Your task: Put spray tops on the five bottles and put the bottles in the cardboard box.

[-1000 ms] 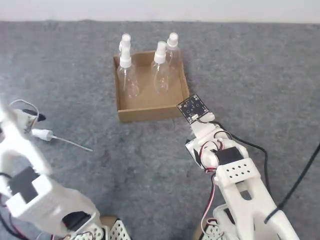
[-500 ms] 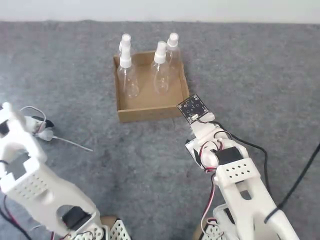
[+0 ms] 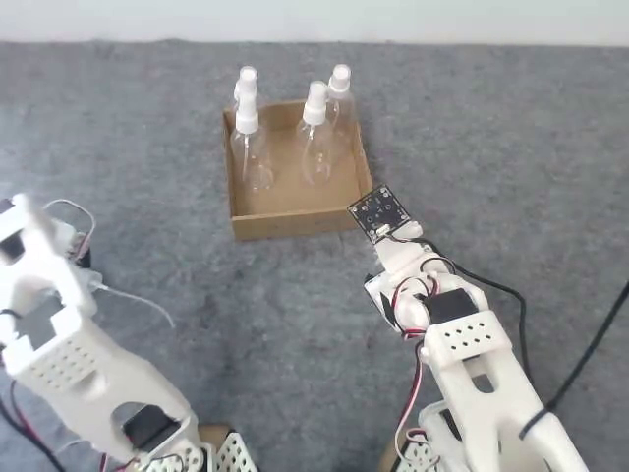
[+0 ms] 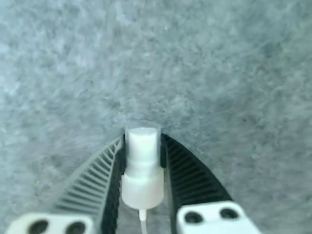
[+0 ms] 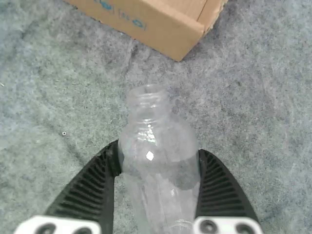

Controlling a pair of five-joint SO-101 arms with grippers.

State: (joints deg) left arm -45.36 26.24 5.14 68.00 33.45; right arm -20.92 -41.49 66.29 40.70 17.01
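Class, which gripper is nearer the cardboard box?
Right. The right gripper, holding a bottle, sits just off a front corner of the cardboard box; the left gripper, holding a spray top, is well away.

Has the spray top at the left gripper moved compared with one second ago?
Yes. The spray top, clamped in the left gripper, has shifted farther from the cardboard box, back toward that arm's own base.

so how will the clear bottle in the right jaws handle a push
Likely light: the bottle looks empty and thin-walled. It may flex if the jaws squeeze harder. Its smooth, rounded sides could let it slip or twist between them when its open neck is pushed.
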